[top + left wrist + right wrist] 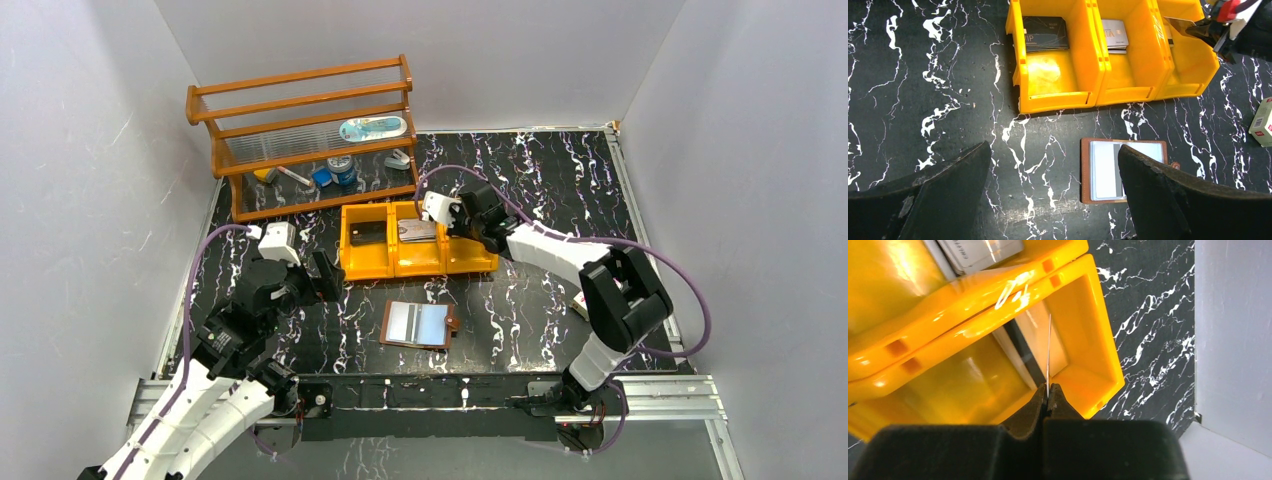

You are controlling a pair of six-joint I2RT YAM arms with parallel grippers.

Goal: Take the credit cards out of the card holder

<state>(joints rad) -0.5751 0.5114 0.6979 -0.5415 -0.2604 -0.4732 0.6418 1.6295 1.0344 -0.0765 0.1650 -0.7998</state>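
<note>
Top view, step: the right gripper is over the right compartment of the orange tray, so it is probably dropping off a card.
Top view, wallet: the wallet lies open on the table, nearer than the tray, between the arms.
Left wrist view, left gripper: its fingers are spread wide and empty, and the wallet is just beside the right one.
Left wrist view, tray: a dark card is in the left compartment and a silvery card in the middle one.
Right wrist view, grip: the fingers are pinched tight on the held card, seen edge-on above the right compartment.
Next move: release the held card so it drops flat, then go back to the wallet. I cannot tell whether its sleeves are empty.
</note>
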